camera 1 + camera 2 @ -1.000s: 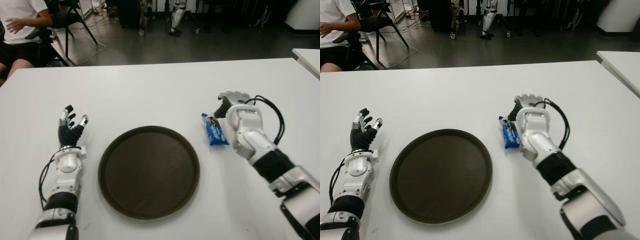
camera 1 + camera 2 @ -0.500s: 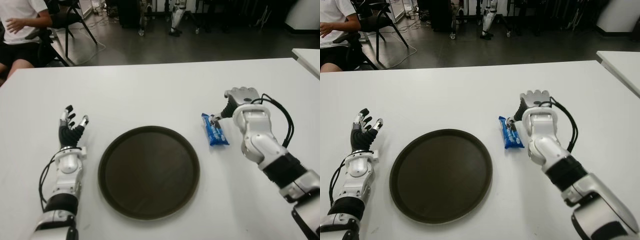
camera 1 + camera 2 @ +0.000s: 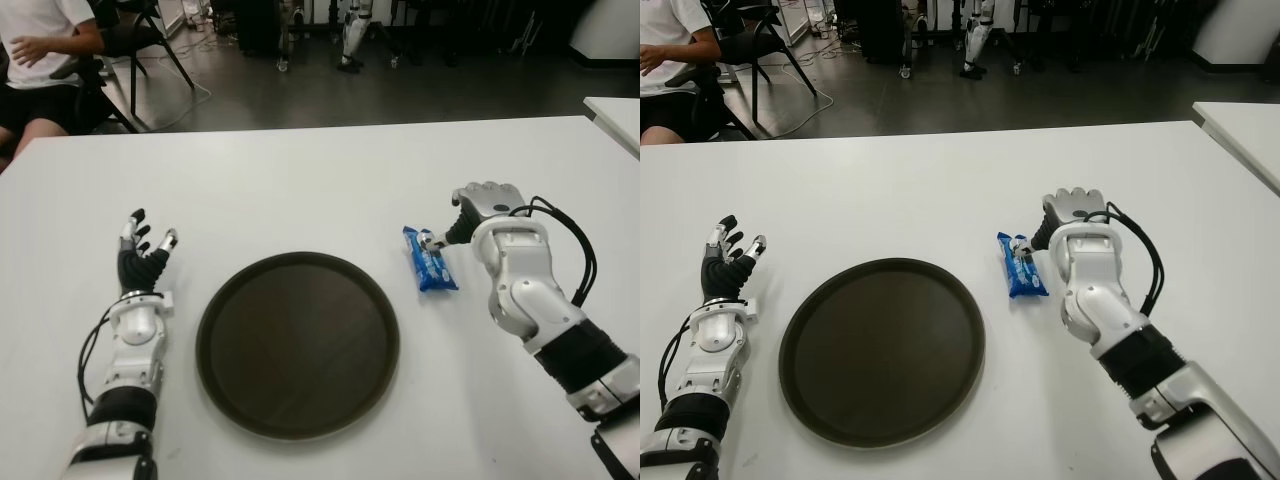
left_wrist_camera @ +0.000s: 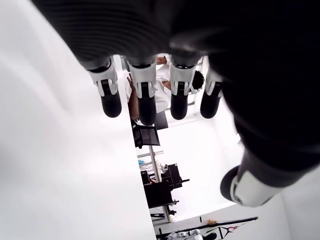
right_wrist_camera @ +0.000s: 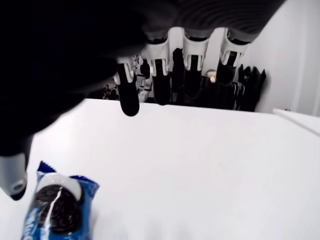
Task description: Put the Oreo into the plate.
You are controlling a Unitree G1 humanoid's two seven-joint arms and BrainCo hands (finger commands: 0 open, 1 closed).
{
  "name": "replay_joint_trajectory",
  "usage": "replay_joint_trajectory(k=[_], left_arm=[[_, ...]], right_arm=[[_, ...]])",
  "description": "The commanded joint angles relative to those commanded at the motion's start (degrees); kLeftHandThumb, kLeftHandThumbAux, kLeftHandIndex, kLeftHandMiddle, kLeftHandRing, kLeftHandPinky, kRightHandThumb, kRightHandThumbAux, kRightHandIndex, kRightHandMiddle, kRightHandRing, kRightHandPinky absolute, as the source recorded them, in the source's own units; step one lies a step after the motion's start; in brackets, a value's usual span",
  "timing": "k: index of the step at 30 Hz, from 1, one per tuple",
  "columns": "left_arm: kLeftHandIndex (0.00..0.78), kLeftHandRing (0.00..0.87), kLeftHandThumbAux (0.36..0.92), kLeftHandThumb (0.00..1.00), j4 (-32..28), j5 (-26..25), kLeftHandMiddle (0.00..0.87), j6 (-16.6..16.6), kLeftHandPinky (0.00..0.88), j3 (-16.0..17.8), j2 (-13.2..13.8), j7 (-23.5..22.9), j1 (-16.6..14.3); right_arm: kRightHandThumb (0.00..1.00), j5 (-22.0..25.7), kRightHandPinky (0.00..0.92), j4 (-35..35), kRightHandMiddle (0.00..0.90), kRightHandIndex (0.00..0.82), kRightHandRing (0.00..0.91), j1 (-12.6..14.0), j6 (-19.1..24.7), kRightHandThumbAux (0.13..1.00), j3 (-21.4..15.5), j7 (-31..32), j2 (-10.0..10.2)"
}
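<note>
Both eye views look from the head, forward and down on the white table [image 3: 300, 190], sharing almost the whole scene. Each wrist view looks very near along its own fingers across the table

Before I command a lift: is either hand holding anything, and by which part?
Nothing is held. The right hand is open beside the Oreo, which lies on the table; the left hand is open.

This looks like a robotics lab or workshop. Beyond the far edge of the plain white desk [image 3: 320, 170] lies a dark hard floor [image 3: 400, 95] with loose cables [image 3: 185, 95], a folding chair [image 3: 150, 40] and a seated person [image 3: 40, 60]. The legs of another humanoid robot [image 3: 355, 35] stand behind the desk among dark equipment stands.
</note>
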Motion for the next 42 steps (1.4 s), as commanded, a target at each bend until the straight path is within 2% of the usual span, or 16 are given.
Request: replay_joint_trajectory(k=[12,19,24,36,42], left_arm=[[0.052,0.076,0.684,0.278,-0.6,0.3,0.095,0.6,0.057,-0.2,-0.2,0.3,0.1],[0.058,0.093,0.68,0.276,-0.7,0.4,0.116,0.7,0.063,-0.1,-0.3,0.6,0.2],[0.06,0.1,0.679,0.269,0.0,0.7,0.118,0.5,0.061,-0.1,-0.2,1.0,-0.1],[0.058,0.075,0.677,0.281,1.2,1.1,0.093,0.1,0.063,0.1,0.1,1.2,-0.5],[0.062,0.093,0.679,0.282,2.1,1.1,0.111,0.1,0.072,0.2,0.4,1.1,-0.9]], right_arm=[[0.0,-0.8,0.056,-2.1,0.17,0.207,0.113,1.5,1.0,0.452,-0.3,-0.2,2.2],[0.0,-1.0,0.053,-0.1,0.165,0.22,0.107,1.2,-2.5,0.456,0.0,-1.8,1.5],[0.0,-2.2,0.032,0.5,0.161,0.231,0.095,1.2,-2.9,0.455,-0.1,-2.7,1.6],[0.0,-1.0,0.033,2.4,0.186,0.258,0.119,0.6,-3.1,0.459,-0.9,-3.3,3.8],[0.0,-1.1,0.022,4.4,0.174,0.215,0.113,-0.8,-3.2,0.464,-0.2,-1.2,5.2]])
